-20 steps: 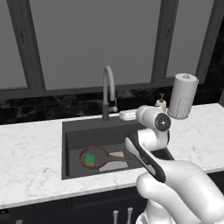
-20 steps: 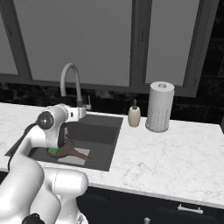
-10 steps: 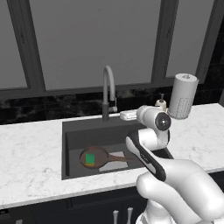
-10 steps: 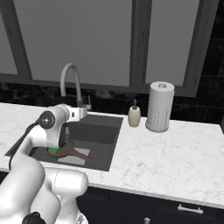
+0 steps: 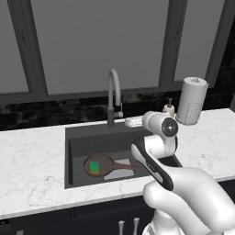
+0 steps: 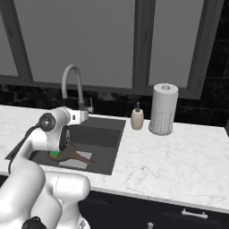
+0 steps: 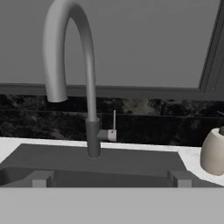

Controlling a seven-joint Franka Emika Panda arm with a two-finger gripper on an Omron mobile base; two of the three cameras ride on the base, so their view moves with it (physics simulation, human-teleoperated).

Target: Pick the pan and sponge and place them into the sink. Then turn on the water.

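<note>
The reddish-brown pan (image 5: 102, 165) lies on the floor of the dark sink (image 5: 73, 137), its long handle pointing right. On the pan rests the green sponge (image 5: 94, 166). From the right base view the pan (image 6: 74, 153) and a bit of the sponge (image 6: 54, 155) show past my arm in the sink (image 6: 107, 134). My gripper (image 5: 130, 122) hovers above the sink, just right of the arched grey faucet (image 5: 113, 94), and faces it. It is open and holds nothing; its fingertips (image 7: 41, 179) stand wide apart in front of the faucet (image 7: 89, 100) and its small side lever (image 7: 113, 131). No water runs from the spout.
A soap dispenser (image 5: 169, 109) and a tall paper towel roll (image 5: 191, 101) stand on the white marble counter (image 5: 32, 156) right of the sink. A dark backsplash and windows close off the back. The dispenser (image 7: 213, 151) sits at the right of the hand view.
</note>
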